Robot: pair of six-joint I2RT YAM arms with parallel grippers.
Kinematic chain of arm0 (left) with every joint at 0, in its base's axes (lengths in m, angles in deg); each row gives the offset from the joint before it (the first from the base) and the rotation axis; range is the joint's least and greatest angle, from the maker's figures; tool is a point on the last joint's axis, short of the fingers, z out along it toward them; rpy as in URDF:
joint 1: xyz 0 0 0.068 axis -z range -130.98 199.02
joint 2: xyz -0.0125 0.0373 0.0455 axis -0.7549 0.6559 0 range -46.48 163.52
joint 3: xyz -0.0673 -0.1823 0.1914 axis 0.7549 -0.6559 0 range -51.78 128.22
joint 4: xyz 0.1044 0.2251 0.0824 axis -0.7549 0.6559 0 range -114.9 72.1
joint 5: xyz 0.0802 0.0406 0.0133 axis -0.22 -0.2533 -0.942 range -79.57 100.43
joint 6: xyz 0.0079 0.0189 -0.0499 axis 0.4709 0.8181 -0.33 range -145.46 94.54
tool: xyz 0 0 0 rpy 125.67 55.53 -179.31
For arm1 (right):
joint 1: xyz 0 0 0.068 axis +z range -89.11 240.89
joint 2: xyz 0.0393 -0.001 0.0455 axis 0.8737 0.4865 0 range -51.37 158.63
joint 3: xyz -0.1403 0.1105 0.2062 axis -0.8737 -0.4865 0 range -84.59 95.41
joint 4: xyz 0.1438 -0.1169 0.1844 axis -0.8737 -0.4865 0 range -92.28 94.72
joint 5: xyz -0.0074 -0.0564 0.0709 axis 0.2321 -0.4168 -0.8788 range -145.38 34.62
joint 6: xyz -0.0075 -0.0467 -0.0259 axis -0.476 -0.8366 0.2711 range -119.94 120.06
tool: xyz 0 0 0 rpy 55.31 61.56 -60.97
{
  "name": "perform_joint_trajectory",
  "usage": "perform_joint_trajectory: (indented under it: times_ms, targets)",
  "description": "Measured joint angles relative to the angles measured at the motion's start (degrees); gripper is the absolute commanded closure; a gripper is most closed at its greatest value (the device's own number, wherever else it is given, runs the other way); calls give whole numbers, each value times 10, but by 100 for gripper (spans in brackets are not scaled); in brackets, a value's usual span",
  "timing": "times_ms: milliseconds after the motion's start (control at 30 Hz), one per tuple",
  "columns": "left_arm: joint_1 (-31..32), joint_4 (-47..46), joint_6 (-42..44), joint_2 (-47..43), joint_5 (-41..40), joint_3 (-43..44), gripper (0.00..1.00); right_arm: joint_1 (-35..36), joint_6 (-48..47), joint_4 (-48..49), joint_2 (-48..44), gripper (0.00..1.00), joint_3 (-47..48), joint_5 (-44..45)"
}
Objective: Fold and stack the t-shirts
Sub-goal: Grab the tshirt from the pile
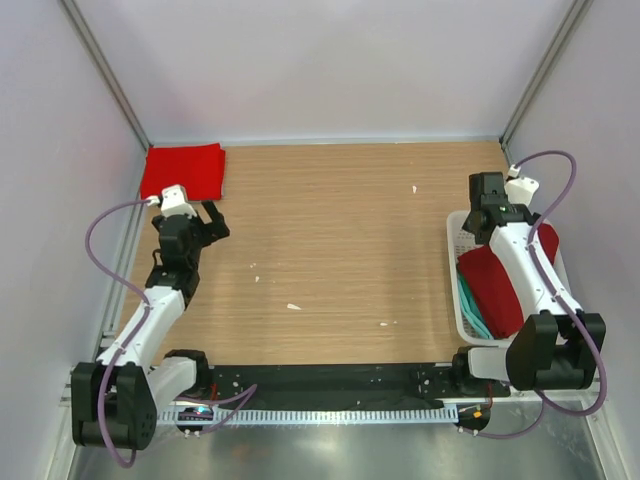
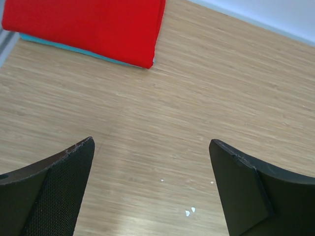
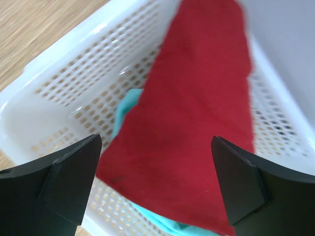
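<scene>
Lying under the right gripper, dark red t-shirt, apparently untouched.

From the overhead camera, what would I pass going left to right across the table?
Folded bright red t-shirt → bare wooden table → white basket holding a dark red t-shirt.
</scene>
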Motion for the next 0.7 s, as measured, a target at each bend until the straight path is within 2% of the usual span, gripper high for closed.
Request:
perform_joint_trajectory:
  times_ms: [33, 133, 233, 367, 533, 667, 700]
  targets:
    - [1, 15, -5, 0, 6, 7, 0, 0, 12, -21, 5, 2, 11, 19]
    - [2, 63, -24, -1, 23, 40, 0, -7, 23, -48, 5, 16, 35, 66]
    - [2, 126, -51, 7, 37, 90, 0, -43, 35, -57, 29, 15, 72, 91]
    - [2, 211, -96, 18, 46, 162, 0, -101, 45, -47, 108, 17, 110, 102]
    - [-2, 350, -128, 46, 51, 270, 0, -129, 58, -46, 181, 36, 111, 97]
    - [-13, 430, -136, 95, 77, 346, 0, -130, 71, -44, 193, 53, 111, 89]
    - [-15, 445, -141, 100, 87, 349, 0, -130, 73, -42, 191, 63, 111, 87]
